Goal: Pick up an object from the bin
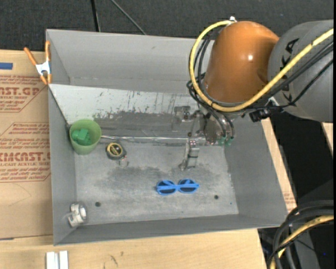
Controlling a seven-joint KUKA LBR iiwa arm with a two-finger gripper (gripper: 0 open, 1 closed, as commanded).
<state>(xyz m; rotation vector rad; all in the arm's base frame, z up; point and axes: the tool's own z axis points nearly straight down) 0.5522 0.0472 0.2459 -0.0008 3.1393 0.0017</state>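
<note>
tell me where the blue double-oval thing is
In the camera view the blue double-oval thing lies on the bin floor by the lower wall, just below the gripper in the picture.

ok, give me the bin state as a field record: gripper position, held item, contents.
bin: grey metal, four loose things
gripper: right of centre, over bare floor
held: nothing seen
nearest: blue two-lobed piece, just below gripper in view
left side: green cup
beside cup: small round yellow-black disc
near-left corner: small white-silver piece
</note>
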